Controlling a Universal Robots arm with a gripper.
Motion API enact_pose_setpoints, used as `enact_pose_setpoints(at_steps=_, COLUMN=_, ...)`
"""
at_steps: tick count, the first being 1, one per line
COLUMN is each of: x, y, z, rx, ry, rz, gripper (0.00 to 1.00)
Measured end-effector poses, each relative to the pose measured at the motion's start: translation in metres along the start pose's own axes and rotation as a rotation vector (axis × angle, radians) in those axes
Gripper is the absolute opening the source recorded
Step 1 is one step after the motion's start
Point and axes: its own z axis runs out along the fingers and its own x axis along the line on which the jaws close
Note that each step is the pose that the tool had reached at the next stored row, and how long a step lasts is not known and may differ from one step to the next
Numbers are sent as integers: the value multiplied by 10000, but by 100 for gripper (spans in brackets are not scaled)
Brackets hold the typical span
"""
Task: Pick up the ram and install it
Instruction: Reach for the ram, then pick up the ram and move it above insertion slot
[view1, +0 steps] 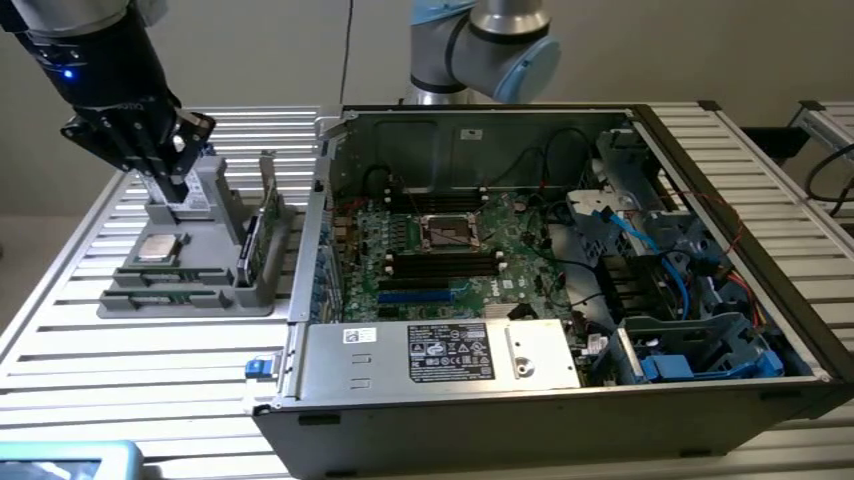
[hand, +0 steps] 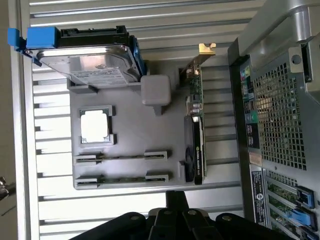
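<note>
Two ram sticks lie edge-up in the slots of a grey holder tray (hand: 130, 130): one ram stick (hand: 120, 156) and a second ram stick (hand: 120, 178) beside it. In the exterior view the ram (view1: 163, 297) sits at the tray's near end. My gripper (view1: 171, 188) hangs high over the near part of the tray (view1: 200, 290), close to the ram. Its dark fingers (hand: 175, 200) are shut with nothing between them.
The tray also carries a hard drive (hand: 90, 60), a square processor (hand: 95, 125) and an upright green card (hand: 195, 130). At the exterior view's right stands the open computer case (view1: 400, 380), with the motherboard (view1: 441, 250) and its black and blue slots inside.
</note>
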Motion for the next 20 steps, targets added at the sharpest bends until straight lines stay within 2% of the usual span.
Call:
enact_pose_setpoints(at_steps=8, x=318, y=-34, z=89, rx=10, ry=112, rz=6, gripper=11)
enact_pose_setpoints(at_steps=12, x=345, y=0, z=140, rx=15, ry=144, rz=3, gripper=11)
enact_pose_setpoints(at_steps=18, x=362, y=38, z=205, rx=32, ry=150, rz=-89, gripper=11)
enact_pose_setpoints(at_steps=20, x=365, y=38, z=216, rx=38, ry=162, rz=-318, gripper=11)
